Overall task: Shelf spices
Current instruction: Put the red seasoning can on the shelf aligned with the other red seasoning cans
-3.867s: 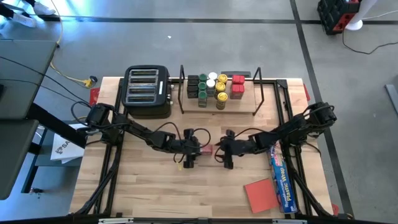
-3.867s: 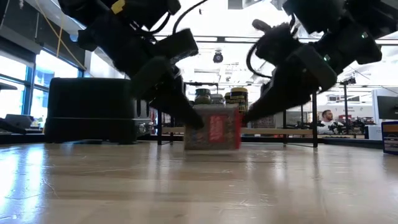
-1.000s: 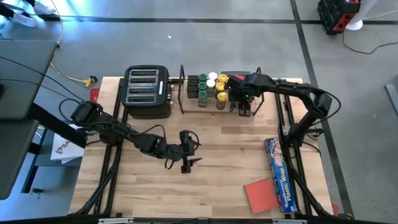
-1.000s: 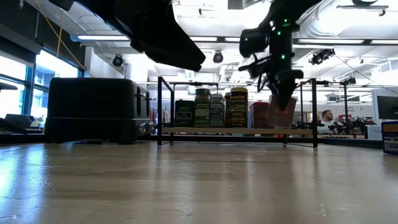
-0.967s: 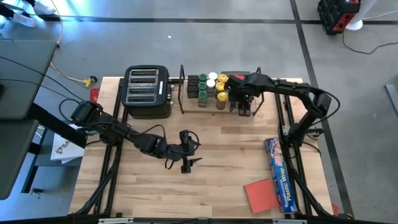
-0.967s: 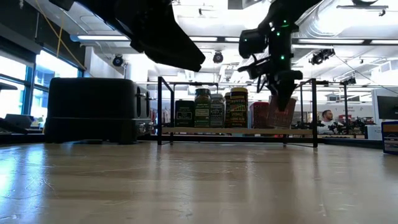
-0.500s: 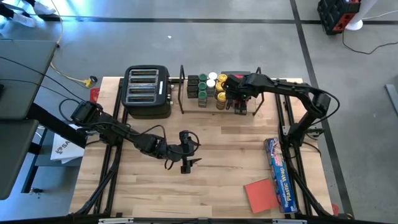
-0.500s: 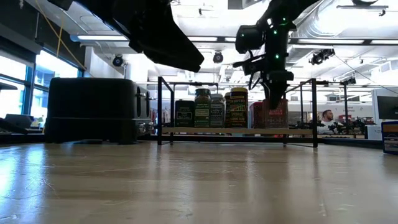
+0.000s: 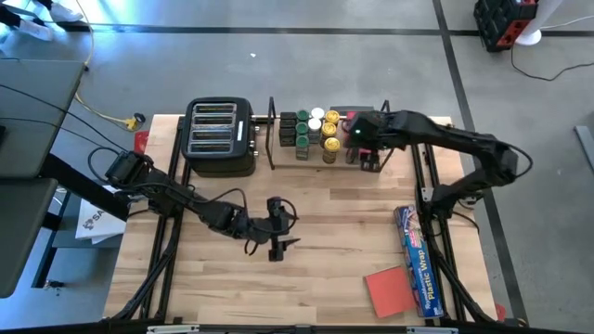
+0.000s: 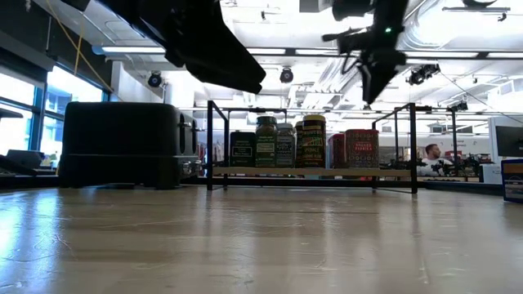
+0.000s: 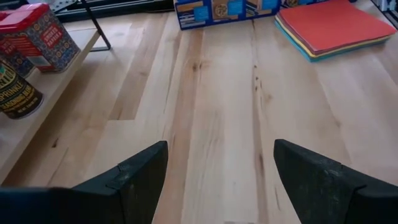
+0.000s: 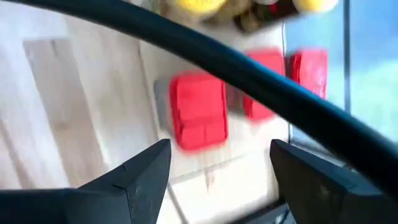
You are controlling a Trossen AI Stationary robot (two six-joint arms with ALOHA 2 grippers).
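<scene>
Left gripper [image 9: 277, 243]: jaws spread, empty, raised over mid-table, well apart from the shelf [image 9: 278, 159]. Spices [image 9: 316, 133]: upright jars and tins grouped on the shelf board. Red square tin [image 10: 360, 148]: rightmost, upright, directly below the right gripper [image 10: 372, 75], the nearer one, jaws spread, empty.

looks like a robotics lab or workshop hall, not a home. grey concrete floor [image 9: 306, 65] marked with dark tape lines around a wooden table [image 9: 306, 278] on a metal frame. exposed ceiling with strip lights [image 10: 139, 51] and a dome camera [image 10: 286, 75]. large windows [image 10: 24, 106] at one side. far behind, a seated person [image 10: 430, 153] among workbenches and equipment.
</scene>
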